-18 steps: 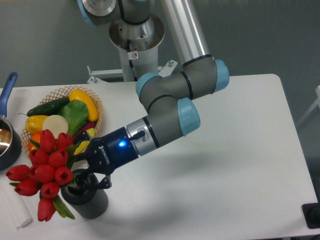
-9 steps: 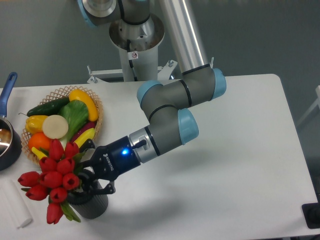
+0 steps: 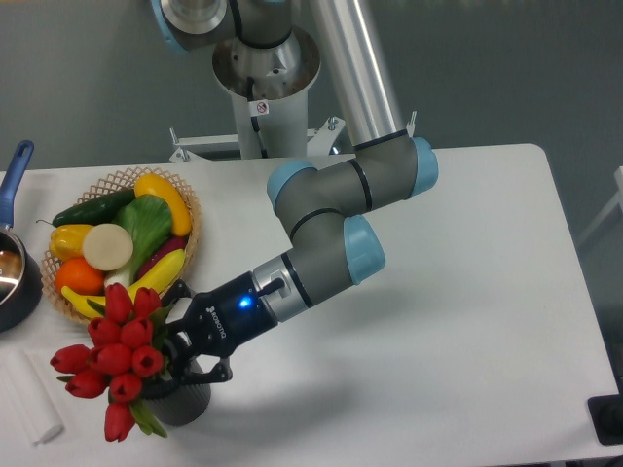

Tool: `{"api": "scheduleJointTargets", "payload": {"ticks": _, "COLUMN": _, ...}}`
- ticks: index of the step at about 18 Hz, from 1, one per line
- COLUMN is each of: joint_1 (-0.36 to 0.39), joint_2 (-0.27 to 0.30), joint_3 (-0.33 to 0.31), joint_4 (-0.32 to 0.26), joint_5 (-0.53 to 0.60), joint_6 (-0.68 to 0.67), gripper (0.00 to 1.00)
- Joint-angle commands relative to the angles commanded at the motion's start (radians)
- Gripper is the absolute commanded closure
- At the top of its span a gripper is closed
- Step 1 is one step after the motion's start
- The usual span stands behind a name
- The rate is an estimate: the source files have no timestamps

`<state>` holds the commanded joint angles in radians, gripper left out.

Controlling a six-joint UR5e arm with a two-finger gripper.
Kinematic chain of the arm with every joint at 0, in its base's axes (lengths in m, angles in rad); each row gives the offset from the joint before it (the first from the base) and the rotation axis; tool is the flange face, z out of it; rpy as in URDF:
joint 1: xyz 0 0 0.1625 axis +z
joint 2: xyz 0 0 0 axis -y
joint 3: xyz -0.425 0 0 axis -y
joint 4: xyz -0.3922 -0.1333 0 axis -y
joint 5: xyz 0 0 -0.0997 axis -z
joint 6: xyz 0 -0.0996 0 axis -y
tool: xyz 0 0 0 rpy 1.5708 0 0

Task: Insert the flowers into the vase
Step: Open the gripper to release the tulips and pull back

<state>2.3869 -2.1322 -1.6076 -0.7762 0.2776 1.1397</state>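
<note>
Gripper (image 3: 183,352) low at the front left of the table (image 3: 467,292), reaching in from the right, fingers clamped on the stems of the flowers (image 3: 115,357). Blue light lit on the wrist just behind. Bunch tilted, red buds spilling out to the left and down over the near rim of the vase (image 3: 185,404), green leaves showing at the bottom. Vase upright, dark grey and ribbed, directly under the fingers; mouth hidden by gripper and buds, so cannot tell how far the stems sit inside. Arm (image 3: 331,224) folded above, grey links with pale blue caps, running back to its base behind the table.

Wicker basket (image 3: 185,209) just behind the bunch, holding a cucumber, yellow peppers, a green leafy piece, an orange, a white round piece and a banana. Dark pot (image 3: 12,292) with a blue handle at the left edge. White block (image 3: 27,409) lying at the front left corner, near the buds but apart from them.
</note>
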Motion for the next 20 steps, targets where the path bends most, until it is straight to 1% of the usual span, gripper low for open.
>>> {"api": "scheduleJointTargets", "payload": {"ticks": 5, "joint_1": -0.002, "joint_2": 0.0, "joint_3": -0.006, "joint_4": 0.0, "joint_5": 0.0, "joint_6": 0.018, "gripper": 0.55}}
{"api": "scheduleJointTargets", "payload": {"ticks": 6, "joint_1": 0.0, "joint_2": 0.0, "joint_3": -0.008, "joint_4": 0.0, "joint_5": 0.002, "joint_6": 0.02, "gripper": 0.51}}
{"api": "scheduleJointTargets", "payload": {"ticks": 8, "joint_1": 0.0, "joint_2": 0.001, "joint_3": -0.002, "joint_4": 0.0, "joint_5": 0.002, "joint_6": 0.02, "gripper": 0.41}}
{"api": "scheduleJointTargets", "payload": {"ticks": 9, "joint_1": 0.0, "joint_2": 0.002, "joint_3": 0.0, "joint_4": 0.0, "joint_5": 0.002, "joint_6": 0.02, "gripper": 0.31}}
{"api": "scheduleJointTargets", "payload": {"ticks": 10, "joint_1": 0.0, "joint_2": 0.002, "joint_3": 0.0, "joint_4": 0.0, "joint_5": 0.005, "joint_6": 0.022, "gripper": 0.18}}
{"api": "scheduleJointTargets", "payload": {"ticks": 11, "joint_1": 0.0, "joint_2": 0.002, "joint_3": 0.002, "joint_4": 0.0, "joint_5": 0.008, "joint_6": 0.032, "gripper": 0.08}}
{"api": "scheduleJointTargets", "payload": {"ticks": 12, "joint_1": 0.0, "joint_2": 0.002, "joint_3": 0.0, "joint_4": 0.0, "joint_5": 0.011, "joint_6": 0.04, "gripper": 0.01}}
{"api": "scheduleJointTargets", "payload": {"ticks": 18, "joint_1": 0.002, "joint_2": 0.009, "joint_3": 0.008, "joint_4": 0.002, "joint_5": 0.046, "joint_6": 0.043, "gripper": 0.0}}
{"api": "scheduleJointTargets", "payload": {"ticks": 20, "joint_1": 0.003, "joint_2": 0.018, "joint_3": 0.009, "joint_4": 0.002, "joint_5": 0.084, "joint_6": 0.057, "gripper": 0.0}}
